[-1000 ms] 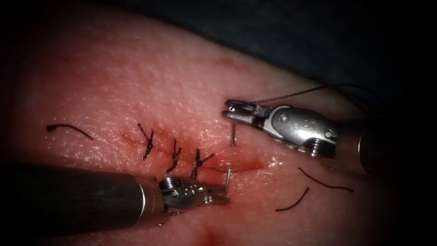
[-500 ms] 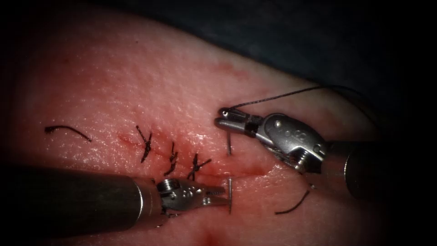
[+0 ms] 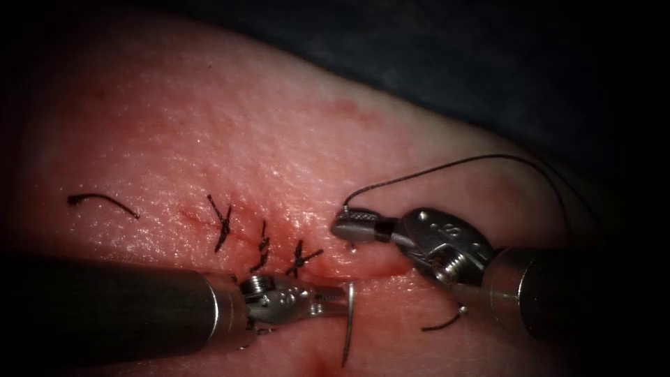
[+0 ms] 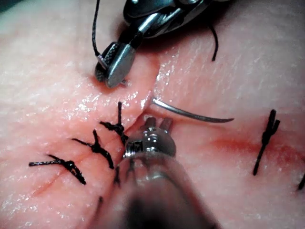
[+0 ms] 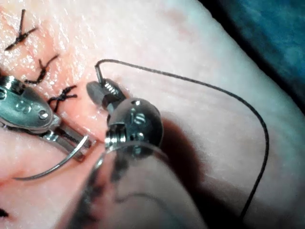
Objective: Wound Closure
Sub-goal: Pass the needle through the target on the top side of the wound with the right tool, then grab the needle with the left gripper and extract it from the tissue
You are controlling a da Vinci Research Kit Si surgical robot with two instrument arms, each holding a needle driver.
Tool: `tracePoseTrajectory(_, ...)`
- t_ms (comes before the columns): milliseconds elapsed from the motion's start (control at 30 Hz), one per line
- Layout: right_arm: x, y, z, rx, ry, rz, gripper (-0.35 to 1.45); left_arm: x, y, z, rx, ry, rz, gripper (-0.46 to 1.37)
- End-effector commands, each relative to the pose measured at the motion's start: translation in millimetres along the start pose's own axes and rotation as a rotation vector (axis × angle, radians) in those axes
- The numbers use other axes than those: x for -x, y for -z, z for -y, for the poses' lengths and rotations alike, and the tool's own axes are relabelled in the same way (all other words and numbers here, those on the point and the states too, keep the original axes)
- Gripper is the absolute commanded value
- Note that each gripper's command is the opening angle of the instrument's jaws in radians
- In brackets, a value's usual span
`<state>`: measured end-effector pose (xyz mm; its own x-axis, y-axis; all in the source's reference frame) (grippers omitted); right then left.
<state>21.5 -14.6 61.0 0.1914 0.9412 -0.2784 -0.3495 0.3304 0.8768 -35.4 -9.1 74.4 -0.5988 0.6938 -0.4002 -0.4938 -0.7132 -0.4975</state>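
One needle (image 3: 347,322) has its tip end free beside the left tool's parted jaws; its tail end, trailing one thread (image 3: 460,162), is clamped by the right tool (image 3: 345,227). At least four stitches (image 3: 264,244) are counted on the tissue (image 3: 230,132).

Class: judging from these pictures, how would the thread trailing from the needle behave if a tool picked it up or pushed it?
The thread probably behaves floppy yet slightly springy: it arcs freely above the tissue. It looks very light, hanging from the needle's end at the right tool without sagging flat. Its braided look suggests decent grip.
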Motion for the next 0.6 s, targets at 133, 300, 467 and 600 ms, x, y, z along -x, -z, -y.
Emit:
tracePoseTrajectory(133, 0.5, -0.2, 0.1, -0.007, -0.082, 0.007, -0.35, -0.2, 0.2, -0.1, 0.006, -0.015, 0.0, -0.08)
tracePoseTrajectory(300, 1.5, -0.5, -0.2, -0.026, -0.17, 0.002, -0.35, -0.3, 0.3, -0.1, 0.006, -0.026, 0.0, -0.08)
tracePoseTrajectory(467, 1.4, -0.6, -1.5, 0.0, -0.159, -0.134, 0.79, -0.3, 0.3, -0.1, 0.007, -0.062, 0.001, -0.08)
tracePoseTrajectory(600, 0.7, 0.2, -2.8, 0.024, -0.084, -0.224, 1.1, -0.3, 0.3, -0.1, 0.008, -0.121, -0.001, -0.11)
